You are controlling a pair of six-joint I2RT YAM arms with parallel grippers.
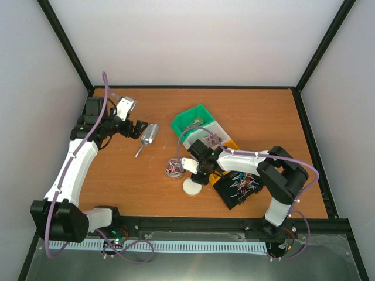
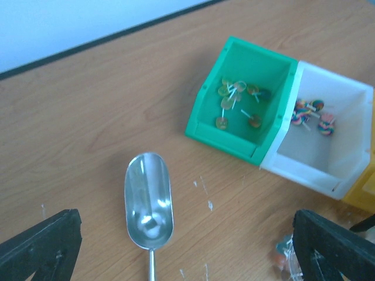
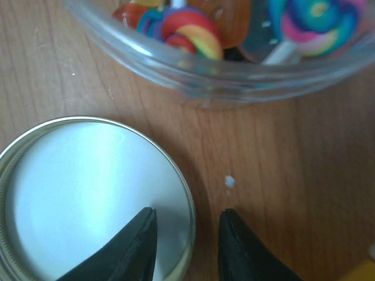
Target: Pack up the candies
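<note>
Since many of the candies, small swirled sweets in mixed colours on white sticks, lie inside the small clear round jar near the middle of the tabletop, filling looks done or nearly so, and I judge the step in hand to be capping. More sweets sit in the green plastic bin, the white plastic bin to its right and the black plastic bin at the near right. A yellow plastic bin stands between the white and the black. The round silvery metal lid lies flat just beside the jar on its near side, not touching it. The right gripper hangs low over the lid's right edge, its jaws narrowly parted astride the rim, not pinched on it. The next move probably calls for closing on that rim, lifting the lid level and centring it over the jar's mouth. The left gripper, jaws spread wide and holding nothing, hovers at the far left just beside the empty metal scoop.
</note>
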